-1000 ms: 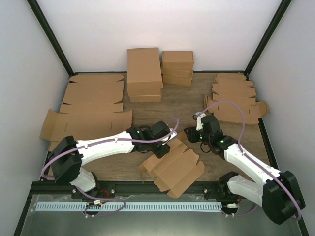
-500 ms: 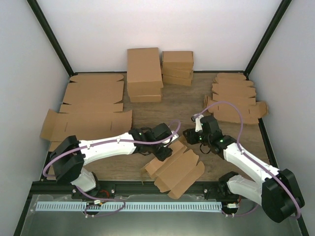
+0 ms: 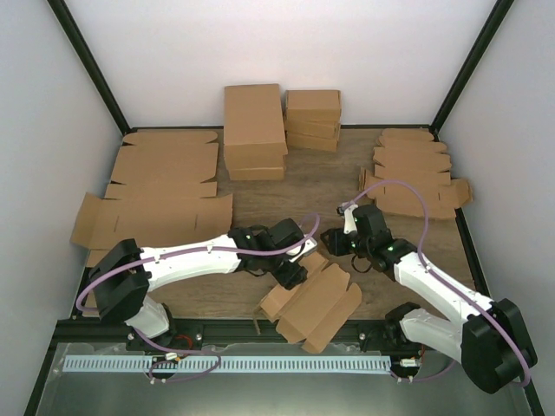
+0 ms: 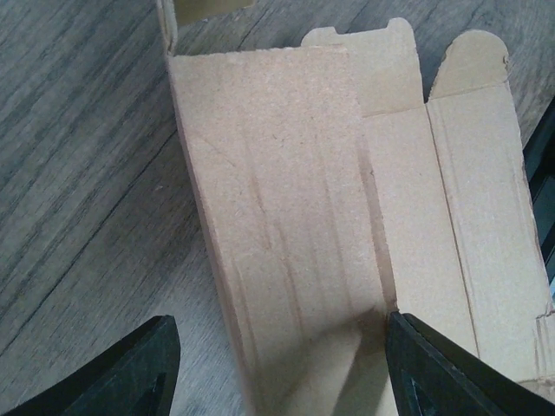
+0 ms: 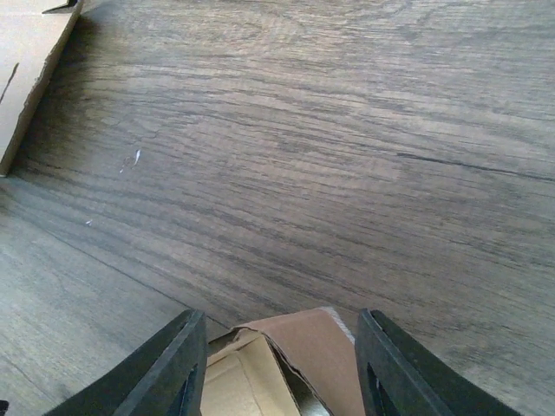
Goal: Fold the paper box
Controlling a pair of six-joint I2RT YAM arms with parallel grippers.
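Observation:
The paper box point(image 3: 312, 303) is a brown die-cut piece, partly folded, lying near the table's front edge between the arms. My left gripper point(image 3: 290, 273) is at its far-left end, open. In the left wrist view point(image 4: 282, 381) the jaws straddle a raised panel of the box point(image 4: 277, 217); the right finger point(image 4: 460, 373) touches a crease and the left finger point(image 4: 121, 373) stands apart. My right gripper point(image 3: 334, 244) is at the box's far corner, open. In the right wrist view point(image 5: 282, 373) a flap of the box point(image 5: 303, 355) pokes up between the fingers.
Two stacks of folded boxes point(image 3: 254, 130) point(image 3: 312, 117) stand at the back. Large flat cardboard sheets point(image 3: 165, 186) cover the left side; one sheet's edge shows in the right wrist view point(image 5: 30, 61). Flat die-cut pieces point(image 3: 414, 169) lie at the back right.
My left gripper has moved a little toward the near right. The box has shifted and turned slightly that way with it. The right gripper has barely moved.

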